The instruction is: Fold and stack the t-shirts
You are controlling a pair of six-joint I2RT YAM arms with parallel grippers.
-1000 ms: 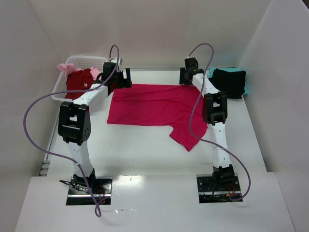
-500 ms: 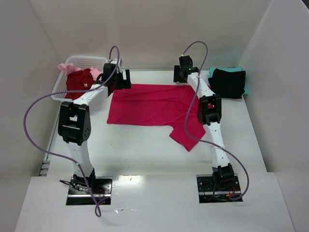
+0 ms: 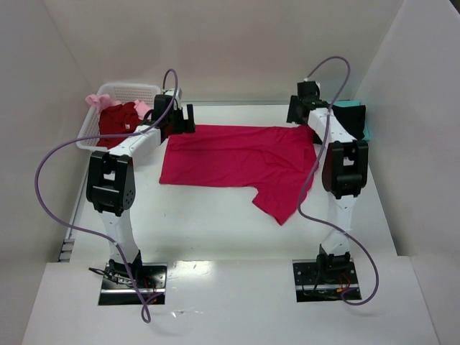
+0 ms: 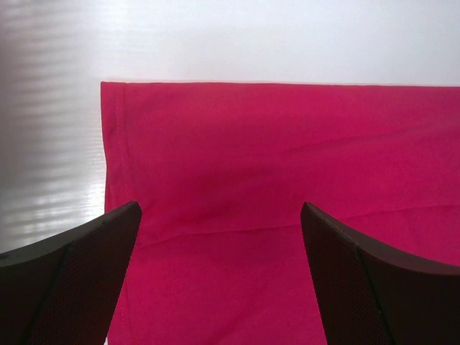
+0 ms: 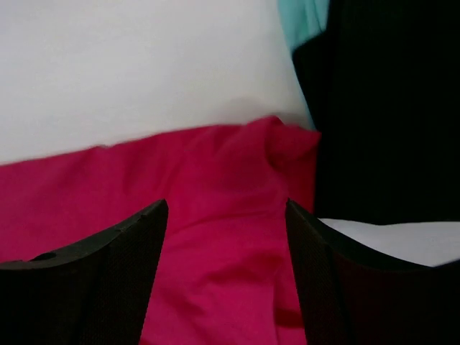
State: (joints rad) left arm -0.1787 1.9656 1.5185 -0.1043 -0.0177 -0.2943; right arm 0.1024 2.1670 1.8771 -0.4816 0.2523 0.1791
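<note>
A crimson-pink t-shirt lies spread flat mid-table, one sleeve pointing toward the near side. My left gripper hovers open over its far left corner; in the left wrist view the hemmed edge of the crimson t-shirt shows between the wide fingers of that left gripper. My right gripper stands open above the far right corner. In the right wrist view, rumpled crimson cloth lies under the right gripper, beside a black t-shirt that rests on a teal t-shirt.
A white lattice basket at the far left holds a dark red t-shirt and a pale pink t-shirt. The black t-shirt on the teal t-shirt sits at the far right by the wall.
My right arm swung left, then out to the right, its jaws widening. The crimson shirt's far right corner now reaches further right. The left arm has stayed put.
</note>
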